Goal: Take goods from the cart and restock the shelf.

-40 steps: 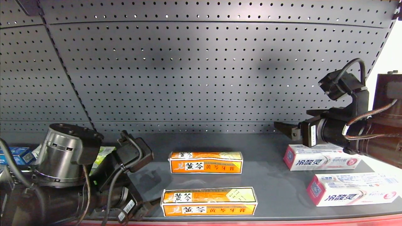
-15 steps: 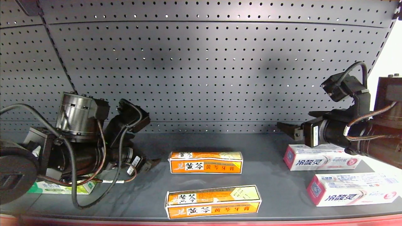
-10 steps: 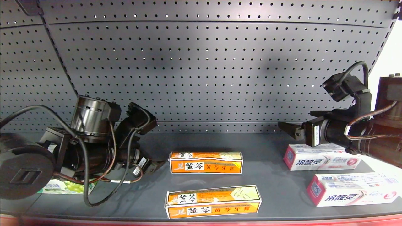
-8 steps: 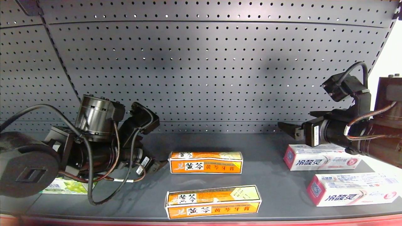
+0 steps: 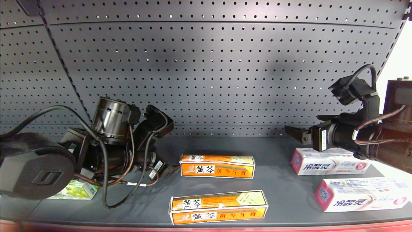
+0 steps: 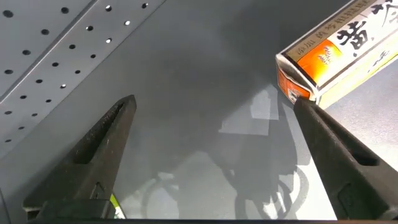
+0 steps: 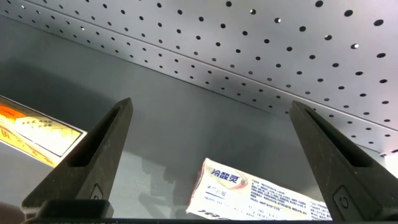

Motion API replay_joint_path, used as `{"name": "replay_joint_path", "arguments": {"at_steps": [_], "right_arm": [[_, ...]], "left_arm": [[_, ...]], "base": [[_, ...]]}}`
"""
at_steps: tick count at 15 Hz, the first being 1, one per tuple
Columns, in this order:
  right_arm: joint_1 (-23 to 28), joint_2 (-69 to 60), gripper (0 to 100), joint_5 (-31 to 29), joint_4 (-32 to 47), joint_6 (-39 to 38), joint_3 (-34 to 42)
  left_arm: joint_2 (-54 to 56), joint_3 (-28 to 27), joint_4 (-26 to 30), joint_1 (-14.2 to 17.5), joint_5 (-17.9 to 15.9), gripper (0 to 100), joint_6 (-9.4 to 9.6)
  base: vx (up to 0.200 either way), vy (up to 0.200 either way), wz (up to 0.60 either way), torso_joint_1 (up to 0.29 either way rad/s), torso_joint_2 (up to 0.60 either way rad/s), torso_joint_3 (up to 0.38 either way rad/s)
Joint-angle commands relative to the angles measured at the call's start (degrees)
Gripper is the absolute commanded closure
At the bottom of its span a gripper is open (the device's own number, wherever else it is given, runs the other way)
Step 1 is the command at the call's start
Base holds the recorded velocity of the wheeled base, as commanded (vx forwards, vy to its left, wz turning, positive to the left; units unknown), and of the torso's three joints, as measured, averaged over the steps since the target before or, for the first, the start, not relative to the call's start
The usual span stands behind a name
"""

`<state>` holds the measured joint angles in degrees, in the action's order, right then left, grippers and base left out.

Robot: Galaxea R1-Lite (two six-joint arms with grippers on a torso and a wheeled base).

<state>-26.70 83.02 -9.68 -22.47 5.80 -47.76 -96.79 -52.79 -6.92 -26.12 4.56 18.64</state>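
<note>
Lying flat mid-span on the dark grey shelf, the rear orange toothpaste box is set slightly skewed, long side toward the front. Its left end is met by one finger of the left claw; in the left wrist view the tip is seen right at the box's end flap, apparently touching. The left claw is spread wide, low over the shelf, with nothing held between its fingers. A front orange box is placed nearer the shelf's front edge, flat, clear of the rear one, and not touched by either claw. A green box is found at the left of the shelf, largely hidden behind the left arm. Two more boxes are laid to the right: a rear white-and-red box and a front white-and-red box, one before the other and apart. The right claw is held wide open and empty, above the shelf just behind the rear white-and-red box's left end, pointed toward the middle of the shelf; no contact with that box is seen. The shelf is backed by a perforated back panel and is edged along the front by a red strip.
</note>
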Motion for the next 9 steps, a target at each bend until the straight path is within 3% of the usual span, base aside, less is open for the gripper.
{"name": "replay_joint_path", "arguments": {"at_steps": [1, 6, 9], "right_arm": [[-0.02, 0.04, 0, 0.01, -0.03, 0.0, 0.04], [0.07, -0.14, 0, 0.01, -0.03, 0.0, 0.21], [0.07, -0.84, 0, -0.08, -1.44, 0.09, -0.31]], "left_arm": [[0.03, -0.04, -0.02, -0.15, 0.01, 0, -0.01], [0.38, 0.67, -0.02, -0.59, 0.1, 0, -0.09], [4.42, 0.58, 0.07, 1.25, 0.19, 0, -0.09]], "base": [[0.0, 0.0, 0.0, 0.0, 0.0, 0.0], [0.0, 0.0, 0.0, 0.0, 0.0, 0.0], [0.0, 0.0, 0.0, 0.0, 0.0, 0.0]]}}
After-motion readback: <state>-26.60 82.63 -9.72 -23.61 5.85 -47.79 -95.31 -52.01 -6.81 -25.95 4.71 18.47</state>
